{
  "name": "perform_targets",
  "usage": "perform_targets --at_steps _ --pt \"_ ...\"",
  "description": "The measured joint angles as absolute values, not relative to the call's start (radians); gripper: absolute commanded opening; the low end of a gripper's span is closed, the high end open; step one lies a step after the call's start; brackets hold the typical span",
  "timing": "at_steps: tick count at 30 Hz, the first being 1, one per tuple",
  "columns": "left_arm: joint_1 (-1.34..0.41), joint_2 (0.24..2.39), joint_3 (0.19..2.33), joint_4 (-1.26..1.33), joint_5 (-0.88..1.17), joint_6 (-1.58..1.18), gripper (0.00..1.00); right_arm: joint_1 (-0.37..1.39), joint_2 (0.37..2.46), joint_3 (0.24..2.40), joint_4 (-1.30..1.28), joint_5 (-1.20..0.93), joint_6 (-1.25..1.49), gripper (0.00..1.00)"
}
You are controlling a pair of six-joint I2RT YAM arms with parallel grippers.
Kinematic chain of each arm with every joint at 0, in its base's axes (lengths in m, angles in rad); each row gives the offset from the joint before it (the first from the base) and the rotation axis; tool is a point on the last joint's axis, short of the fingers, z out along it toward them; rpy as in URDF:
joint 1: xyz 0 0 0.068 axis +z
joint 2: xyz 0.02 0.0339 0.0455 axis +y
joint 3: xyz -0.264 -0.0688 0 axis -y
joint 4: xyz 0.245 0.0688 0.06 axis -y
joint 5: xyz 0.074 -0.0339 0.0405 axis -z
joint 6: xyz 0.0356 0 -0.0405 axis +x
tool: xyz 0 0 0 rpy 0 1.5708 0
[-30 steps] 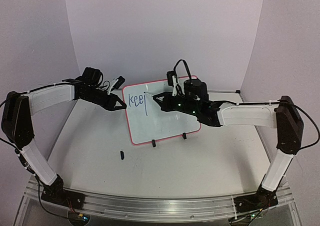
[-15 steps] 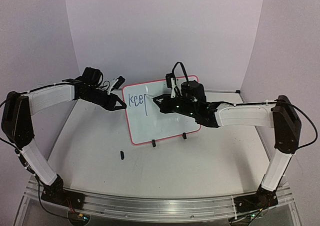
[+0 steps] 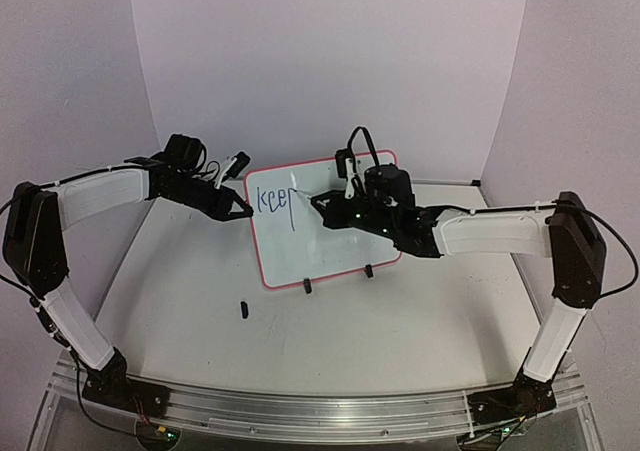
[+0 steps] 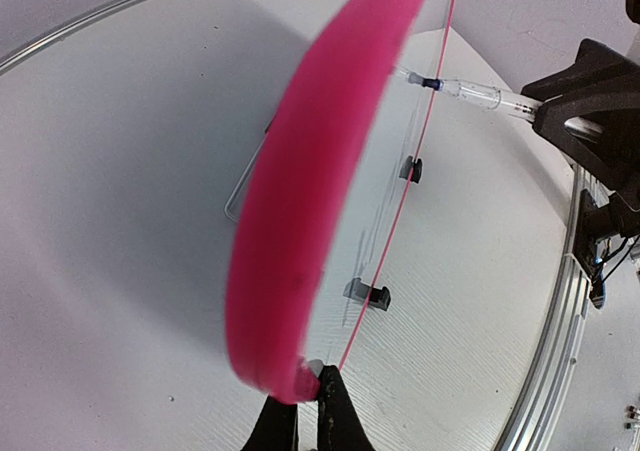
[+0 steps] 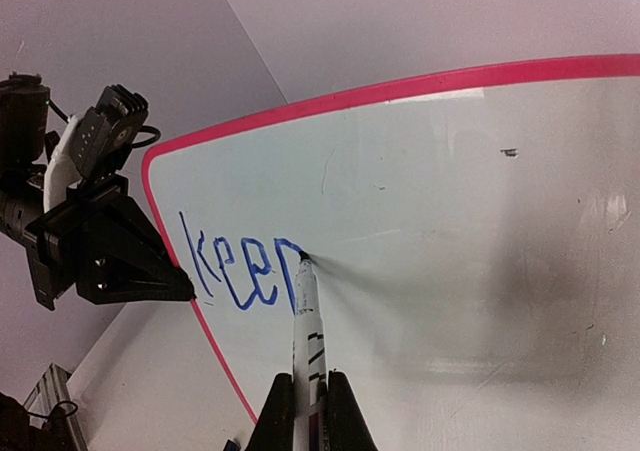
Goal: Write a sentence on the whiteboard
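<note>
The whiteboard (image 3: 330, 241), white with a red border, stands tilted on two black clip feet mid-table. Blue marker letters "kee" and a partly drawn "p" (image 5: 240, 271) sit at its upper left, also seen in the top view (image 3: 272, 200). My right gripper (image 5: 305, 401) is shut on a white marker (image 5: 305, 321) whose tip touches the board at the top of the "p". My left gripper (image 4: 300, 396) is shut on the board's left red edge (image 4: 300, 221); in the top view this gripper (image 3: 245, 211) meets the board's left border.
A small black marker cap (image 3: 243, 309) lies on the table in front of the board's left corner. The purple back wall stands close behind the board. The aluminium rail (image 3: 320, 411) runs along the near edge.
The right gripper and marker have shifted slightly right as the top curve of the "p" was drawn. The left arm and board have not moved.
</note>
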State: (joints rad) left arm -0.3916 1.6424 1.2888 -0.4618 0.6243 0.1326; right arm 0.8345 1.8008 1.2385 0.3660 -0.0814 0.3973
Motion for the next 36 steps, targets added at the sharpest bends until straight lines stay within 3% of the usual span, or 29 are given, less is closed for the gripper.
perform_targets --at_steps 36 --pt "-0.393 1.642 1.29 -0.463 0.624 0.134 0.0 0.83 1.818 1.235 0.335 -0.176 0.397 0.0"
